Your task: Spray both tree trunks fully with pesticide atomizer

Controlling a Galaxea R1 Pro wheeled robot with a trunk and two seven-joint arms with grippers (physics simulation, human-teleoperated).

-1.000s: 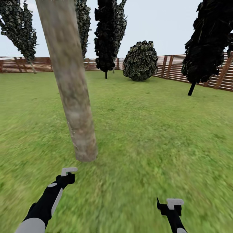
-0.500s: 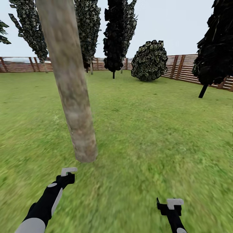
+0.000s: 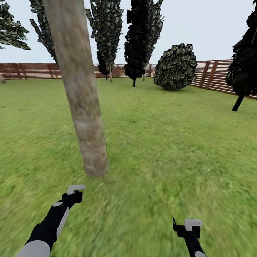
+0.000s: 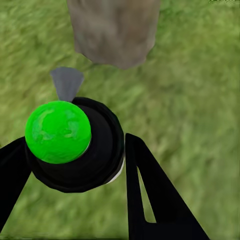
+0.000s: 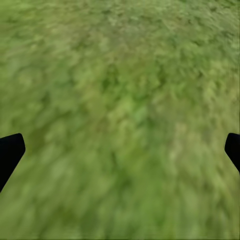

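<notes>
A: Green lawn (image 3: 171,142) all round in the head view, brown slat fence (image 3: 32,70) at the back, grey sky. Thick pale tree trunk (image 3: 80,89) stands just ahead of the left arm and leans a bit in frame. Slim dark trees (image 3: 142,35) and a round bush (image 3: 175,67) sit far back by the fence.

B: Grippers?

A: Left gripper (image 3: 76,188) is near the trunk base. Right gripper (image 3: 192,224) is low over grass, well apart from the trunk.

B: Left wrist view?

A: Left gripper (image 4: 75,165) is clamped on the atomizer (image 4: 75,145), black body with a green cap and a grey nozzle, trunk base (image 4: 114,30) just beyond it.

B: Right wrist?

A: Blurry grass (image 5: 120,110), right gripper's fingertips (image 5: 10,152) spread wide at both edges, holding nothing.
</notes>
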